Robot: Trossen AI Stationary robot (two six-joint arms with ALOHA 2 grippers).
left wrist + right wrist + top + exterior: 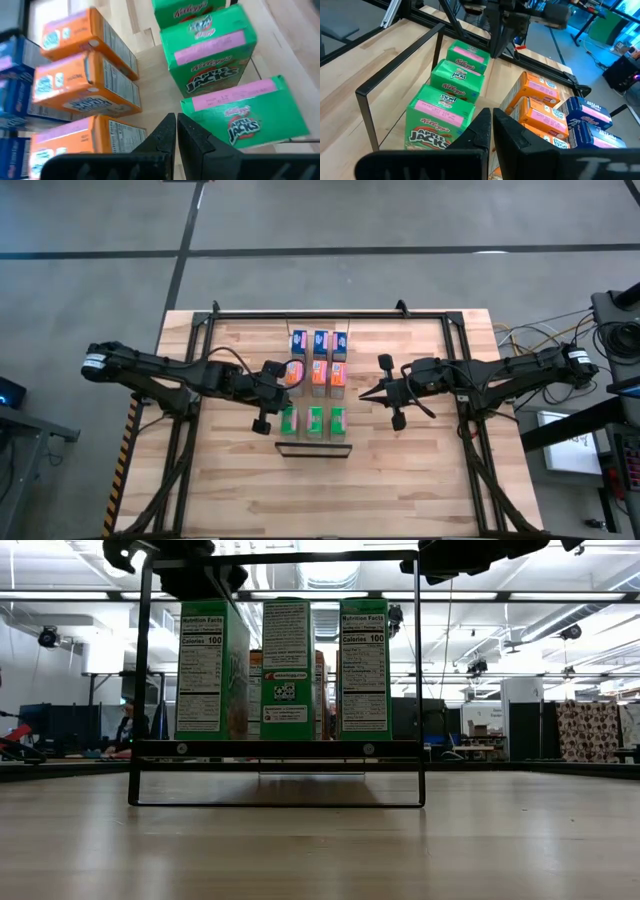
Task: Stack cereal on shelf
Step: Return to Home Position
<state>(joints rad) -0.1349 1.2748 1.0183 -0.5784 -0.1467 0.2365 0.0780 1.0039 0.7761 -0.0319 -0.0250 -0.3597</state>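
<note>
Seeing left hand [176, 131] and right hand [491, 120] both empty, fingers pressed together. All cereal [318, 372] sits on the shelf [280, 749] in three rows between them, left hand nearer. We judge each should pull outward, away from the boxes.

**Robotics laboratory in an open industrial hall.**
The left arm [170, 368] and right arm [500, 370] are mounted at a black-framed planked table [330, 490] on a grey concrete floor [400, 210], with loose cables [520, 335] at the right edge. The low view shows ceiling strip lights [520, 595], distant workbenches [480, 750] and a seated person [125, 730] at far left.
</note>
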